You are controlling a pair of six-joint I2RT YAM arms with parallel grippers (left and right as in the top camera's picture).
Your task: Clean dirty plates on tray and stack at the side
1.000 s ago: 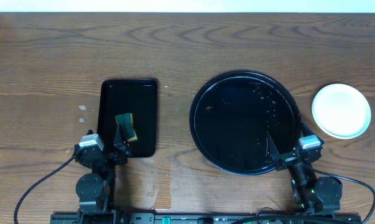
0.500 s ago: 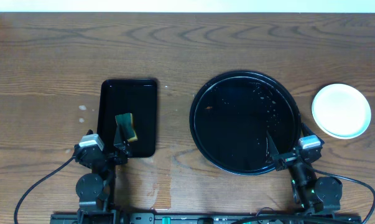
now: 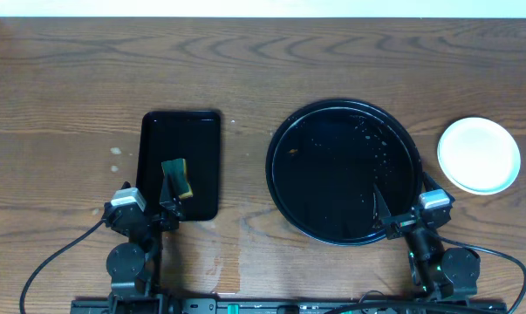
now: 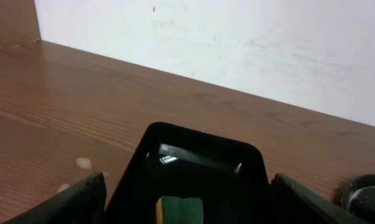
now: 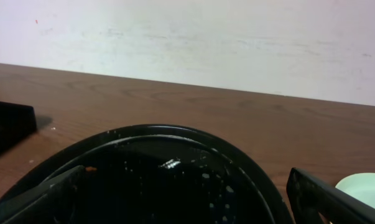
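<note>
The round black tray (image 3: 284, 187) lies at centre right, wet with droplets and one small orange speck (image 3: 292, 151); no plate is on it. Pale plates (image 3: 479, 154) sit stacked on the table to its right, and I cannot tell how many. Their edge shows in the right wrist view as a pale plate rim (image 5: 364, 186). My right gripper (image 3: 402, 205) hovers open over the tray's near right rim (image 5: 249, 168), empty. My left gripper (image 3: 158, 194) is open and empty over the near end of the rectangular tray.
A small rectangular black tray (image 3: 201, 139) at the left holds a green and yellow sponge (image 3: 179, 177), seen just ahead of the left fingers as the sponge (image 4: 180, 210). Pale spots (image 3: 115, 152) mark the wood left of it. A white wall runs along the table's far edge.
</note>
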